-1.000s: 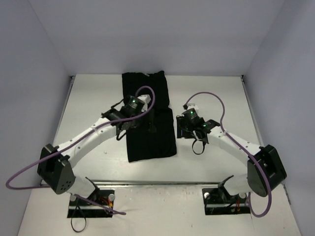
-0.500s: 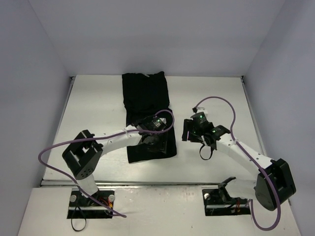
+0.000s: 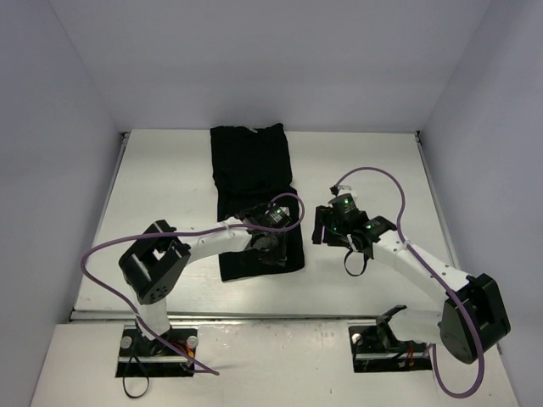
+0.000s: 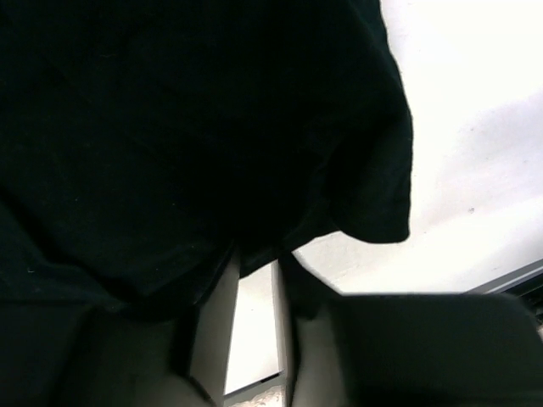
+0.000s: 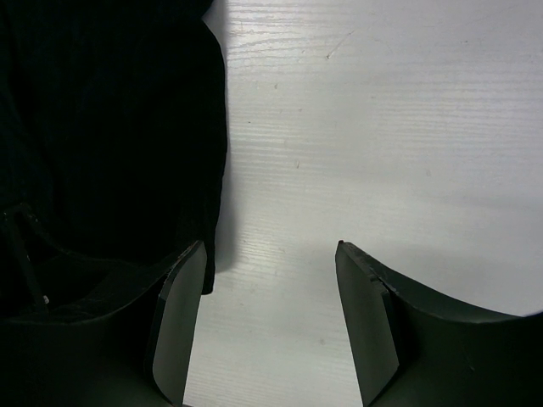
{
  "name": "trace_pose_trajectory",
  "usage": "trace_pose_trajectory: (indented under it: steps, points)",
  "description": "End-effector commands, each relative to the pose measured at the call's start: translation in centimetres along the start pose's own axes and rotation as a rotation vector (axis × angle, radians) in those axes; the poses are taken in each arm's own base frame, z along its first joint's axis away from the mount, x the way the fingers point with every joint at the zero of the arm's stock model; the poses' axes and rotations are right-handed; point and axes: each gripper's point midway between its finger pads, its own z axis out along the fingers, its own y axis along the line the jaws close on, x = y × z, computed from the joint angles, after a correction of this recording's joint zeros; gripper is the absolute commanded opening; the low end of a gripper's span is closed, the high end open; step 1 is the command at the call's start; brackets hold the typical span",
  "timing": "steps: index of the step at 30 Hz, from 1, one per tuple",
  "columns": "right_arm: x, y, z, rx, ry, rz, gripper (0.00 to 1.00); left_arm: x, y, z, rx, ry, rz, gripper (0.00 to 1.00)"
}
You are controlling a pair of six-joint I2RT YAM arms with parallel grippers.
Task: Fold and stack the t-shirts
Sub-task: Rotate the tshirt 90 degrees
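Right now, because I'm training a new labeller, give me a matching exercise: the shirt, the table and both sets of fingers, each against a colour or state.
Things:
1. t-shirt
2. table
3. left fingers
4. right fingers

Colour or state:
A. white
B. spread wide over bare table, beside the cloth's edge
C. black
D. narrow gap, tips at the cloth's hem

Pairs: 1-C, 2-A, 3-D, 4-B

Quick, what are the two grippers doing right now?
Left gripper: nearly closed at the edge of the shirt; grip cannot be told.
Right gripper: open, empty, beside the shirt.
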Motion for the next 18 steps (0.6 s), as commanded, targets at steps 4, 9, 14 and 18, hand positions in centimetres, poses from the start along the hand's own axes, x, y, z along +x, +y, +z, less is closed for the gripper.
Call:
trace_pose_trajectory:
  steps: [4,9,14,18]
  points:
    - [0.0,1.4,-0.5,-0.076,0.013,-0.008,0.6,-1.7,-1.9,-3.0,0.054,-0.072,-0.005,0.03]
    - [1.5,2.0,0.0,-0.109,0.074,-0.01,0.61,-1.1,-0.1,-3.9,0.002,-0.049,-0.01,0.02]
    - [3.4,2.6,0.7,-0.129,0.152,-0.037,0.61,-0.4,0.8,-3.3,-0.001,-0.008,-0.032,0.03]
    - [4.9,3.2,1.2,-0.129,0.197,-0.068,0.61,-0.5,0.5,-3.4,0.007,-0.008,-0.034,0.03]
